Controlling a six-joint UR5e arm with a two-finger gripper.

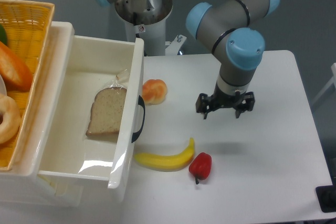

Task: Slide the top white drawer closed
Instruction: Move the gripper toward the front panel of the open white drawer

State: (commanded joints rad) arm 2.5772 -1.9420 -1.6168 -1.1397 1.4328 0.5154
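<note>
Tool [226, 109] hangs over the white table [273, 150], pointing down, fingers spread apart, nothing held. Left of it and well apart lies a peach-like fruit [154, 91], just beside the drawer front. Below that a banana [165, 158] lies with a red pepper [200, 165] touching its right end. The top white drawer [84, 124] sits at left, pulled out wide, its black handle [140, 118] facing the table. Inside it lies a bagged bread slice [107, 112]. A yellow wicker basket [23, 35] with food sits on top at far left.
</note>
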